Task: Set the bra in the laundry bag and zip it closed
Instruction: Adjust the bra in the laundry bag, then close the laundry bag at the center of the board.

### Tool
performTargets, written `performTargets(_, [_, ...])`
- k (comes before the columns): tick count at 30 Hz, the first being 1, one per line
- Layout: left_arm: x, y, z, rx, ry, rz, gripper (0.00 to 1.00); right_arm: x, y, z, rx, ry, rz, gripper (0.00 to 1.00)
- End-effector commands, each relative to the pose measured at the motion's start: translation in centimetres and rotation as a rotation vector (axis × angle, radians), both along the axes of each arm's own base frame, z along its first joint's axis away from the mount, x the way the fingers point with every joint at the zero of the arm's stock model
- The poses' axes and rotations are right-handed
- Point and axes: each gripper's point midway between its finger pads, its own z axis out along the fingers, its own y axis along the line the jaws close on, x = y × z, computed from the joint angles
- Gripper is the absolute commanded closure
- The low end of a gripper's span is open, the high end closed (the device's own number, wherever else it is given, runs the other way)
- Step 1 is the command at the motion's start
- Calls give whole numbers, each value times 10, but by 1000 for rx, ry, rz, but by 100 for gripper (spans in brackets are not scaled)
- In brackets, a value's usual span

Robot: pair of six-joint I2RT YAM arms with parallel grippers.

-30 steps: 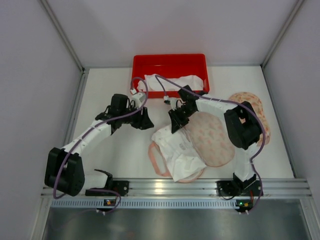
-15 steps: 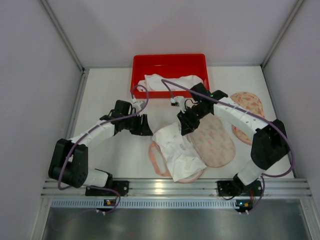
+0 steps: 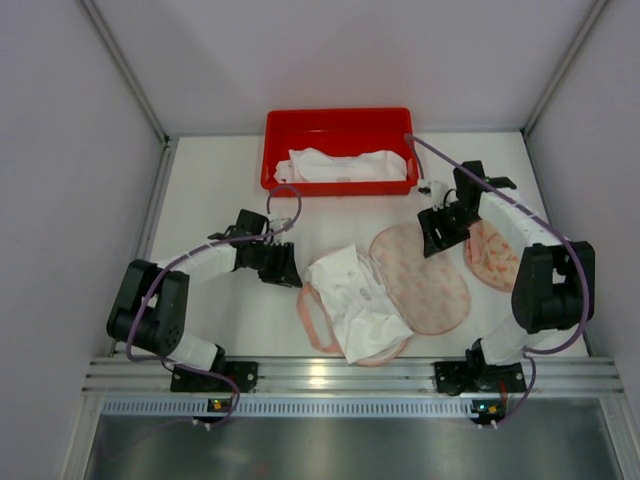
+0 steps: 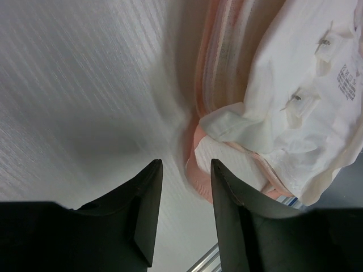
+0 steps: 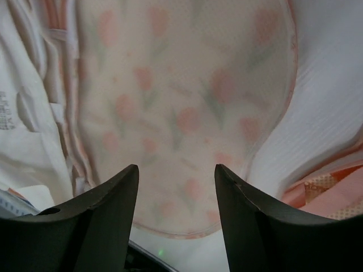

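Note:
The bra [image 3: 355,300] is white with a pink band and lies crumpled at the table's front centre. To its right, the floral laundry bag [image 3: 425,280] lies open and flat, with a second floral half [image 3: 492,258] further right. My left gripper [image 3: 285,265] is open at the bra's left edge. In the left wrist view the bra [image 4: 306,85] is ahead and to the right of the gripper [image 4: 185,164], its pink band near the tips and not clasped. My right gripper [image 3: 435,235] is open over the bag [image 5: 187,85], with nothing between its jaws [image 5: 176,170].
A red tray [image 3: 340,116] holding white cloth [image 3: 340,165] stands at the back centre. Grey walls close in the table on the left, right and back. A metal rail runs along the front edge by the arm bases.
My right gripper has let go at the bra's upper edge, opened, and swung right to the bag's far end. My left gripper has crept down and toward the table's front.

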Motion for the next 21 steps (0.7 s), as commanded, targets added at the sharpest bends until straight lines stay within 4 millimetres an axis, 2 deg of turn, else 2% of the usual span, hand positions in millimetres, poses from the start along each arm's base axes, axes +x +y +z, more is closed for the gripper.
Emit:
performTargets(1, [2, -2, -3, -10, 21, -16, 55, 7, -22, -15, -103, -9, -19, 43])
performTargets(7, [3, -8, -3, -39, 42, -36, 57, 22, -57, -37, -215, 13, -79, 44])
performTargets(10, [-2, -4, -12, -19, 66, -31, 59, 19, -72, -47, -249, 24, -110, 45])
performTargets(14, [0, -3, -24, 4, 92, -38, 68, 12, -69, -64, -234, 70, -108, 46])
performTargets(17, [9, -3, -26, 19, 85, -38, 73, 13, -67, -71, -229, 87, -111, 48])
performTargets(21, [17, -7, -29, 19, 92, -41, 73, 13, -66, -76, -221, 98, -107, 54])
